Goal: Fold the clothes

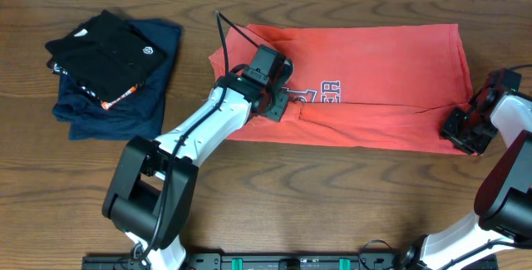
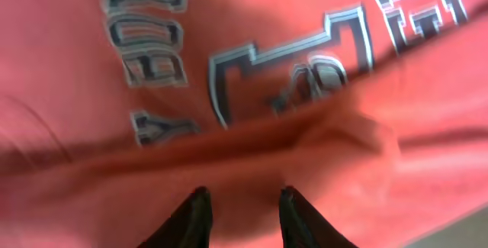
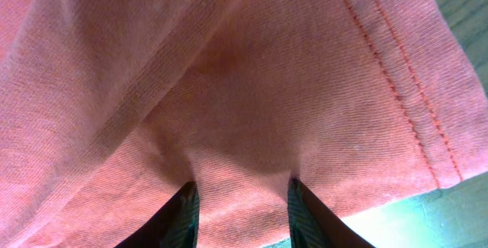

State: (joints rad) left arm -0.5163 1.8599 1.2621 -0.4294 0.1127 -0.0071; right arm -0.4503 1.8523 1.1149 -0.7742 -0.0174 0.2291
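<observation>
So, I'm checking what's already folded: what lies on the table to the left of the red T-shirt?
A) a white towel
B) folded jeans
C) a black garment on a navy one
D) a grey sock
C: the overhead view shows a black garment lying on a navy garment, apart from the red T-shirt.
</observation>
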